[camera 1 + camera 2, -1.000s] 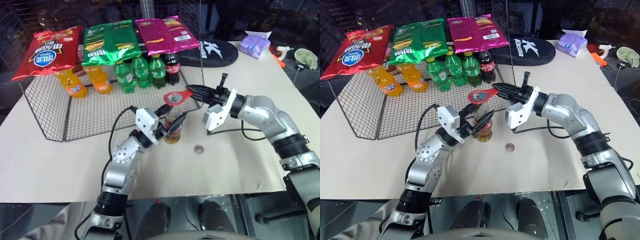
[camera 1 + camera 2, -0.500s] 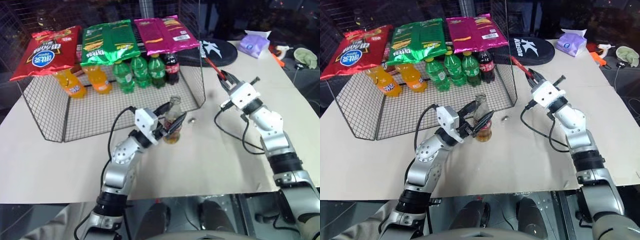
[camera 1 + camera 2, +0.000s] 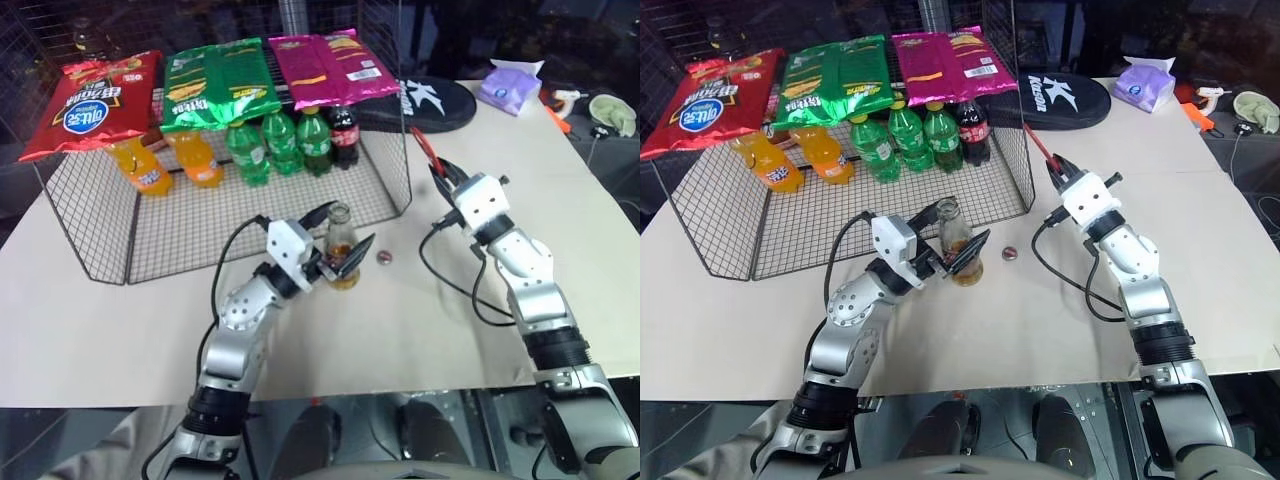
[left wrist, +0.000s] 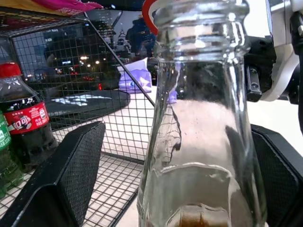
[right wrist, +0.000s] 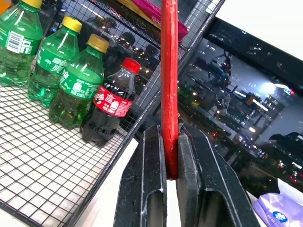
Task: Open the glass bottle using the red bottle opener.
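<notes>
The glass bottle [image 3: 341,248] stands upright on the paper-covered table [image 3: 420,330] with its mouth uncapped and a little amber drink at the bottom. My left gripper [image 3: 348,226] is open, one black finger on each side of the bottle [image 4: 203,142]; the left finger [image 4: 61,179] stands clear of the glass. A small metal cap [image 3: 383,256] lies on the table just right of the bottle. Further right, my right gripper [image 3: 440,172] is shut on the red bottle opener [image 3: 421,142], which points up and away. The right wrist view has the opener [image 5: 169,80] edge-on between the pads.
A wire rack [image 3: 200,215] behind the bottle holds orange and green soda bottles [image 3: 270,145] and a dark cola bottle [image 3: 345,135], with snack bags [image 3: 215,85] on top. A black pouch [image 3: 430,100], a purple tissue pack [image 3: 510,88] and small items sit at the back right.
The right gripper carried the opener from above the bottle's mouth off to the right and rolled its wrist. The left fingers spread apart from the bottle. The bottle stays upright.
</notes>
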{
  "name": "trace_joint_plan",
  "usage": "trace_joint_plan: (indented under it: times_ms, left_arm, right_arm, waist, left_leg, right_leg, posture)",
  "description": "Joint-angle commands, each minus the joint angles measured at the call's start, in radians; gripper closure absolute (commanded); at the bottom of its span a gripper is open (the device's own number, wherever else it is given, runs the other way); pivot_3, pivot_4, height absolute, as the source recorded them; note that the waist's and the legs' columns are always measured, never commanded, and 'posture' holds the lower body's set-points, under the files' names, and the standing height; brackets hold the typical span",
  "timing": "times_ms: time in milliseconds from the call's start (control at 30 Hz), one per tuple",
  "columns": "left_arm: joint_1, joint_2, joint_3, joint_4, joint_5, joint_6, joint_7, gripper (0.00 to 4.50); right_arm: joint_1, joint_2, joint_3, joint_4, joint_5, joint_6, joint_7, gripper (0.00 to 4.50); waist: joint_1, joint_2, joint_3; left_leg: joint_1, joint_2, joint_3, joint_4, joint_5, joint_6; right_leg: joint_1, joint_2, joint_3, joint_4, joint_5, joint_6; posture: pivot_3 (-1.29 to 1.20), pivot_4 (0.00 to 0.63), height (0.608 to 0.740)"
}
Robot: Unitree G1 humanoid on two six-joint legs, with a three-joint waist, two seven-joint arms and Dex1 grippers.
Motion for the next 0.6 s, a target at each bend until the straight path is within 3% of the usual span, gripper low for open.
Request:
trace_joint_plan:
  times_ms: [33,300,467,567,600]
  left_arm:
    - [0.024,0.025,0.007,-0.070,-0.022,-0.007,-0.031,0.12]
    - [0.120,0.119,0.036,-0.148,-0.048,0.002,-0.090,0.12]
    - [0.214,0.174,0.079,-0.196,-0.061,-0.004,-0.101,0.12]
    - [0.273,0.168,0.131,-0.222,-0.082,0.027,-0.048,0.12]
    - [0.296,0.160,0.155,-0.231,-0.094,0.041,-0.023,0.00]
  right_arm:
    - [0.037,-0.003,-0.028,-0.084,0.112,0.102,0.071,4.50]
    - [0.244,-0.104,-0.037,-0.352,0.436,0.567,0.306,4.50]
    - [0.353,-0.153,-0.094,-0.511,0.674,0.949,0.284,4.50]
    - [0.392,-0.175,-0.114,-0.555,0.688,0.987,0.282,4.50]
    - [0.409,-0.182,-0.121,-0.565,0.681,0.987,0.278,3.63]
  waist:
    - [0.000,0.000,0.000]
    - [0.004,0.000,0.000]
    - [0.004,0.000,0.000]
    - [0.005,0.000,0.000]
    - [0.006,0.000,0.000]
  left_leg:
    - [0.000,0.000,0.000,0.000,0.000,0.000]
    - [-0.001,0.000,-0.002,-0.002,0.000,0.000]
    - [-0.001,0.000,-0.002,-0.002,0.000,0.001]
    - [-0.001,0.001,-0.003,-0.003,-0.001,0.001]
    - [-0.001,0.001,-0.003,-0.003,-0.001,0.002]
  right_leg:
    - [0.000,0.000,0.000,0.000,0.000,0.000]
    - [0.000,-0.001,-0.001,-0.003,0.000,0.000]
    - [0.001,-0.003,-0.002,-0.004,0.000,0.000]
    - [0.001,-0.004,-0.002,-0.005,0.000,0.000]
    - [0.001,-0.004,-0.002,-0.005,0.000,0.000]
  posture:
    - [0.00,0.150,0.740]
    - [0.00,0.150,0.740]
    - [0.00,0.150,0.740]
    - [0.00,0.150,0.740]
    - [0.00,0.150,0.740]
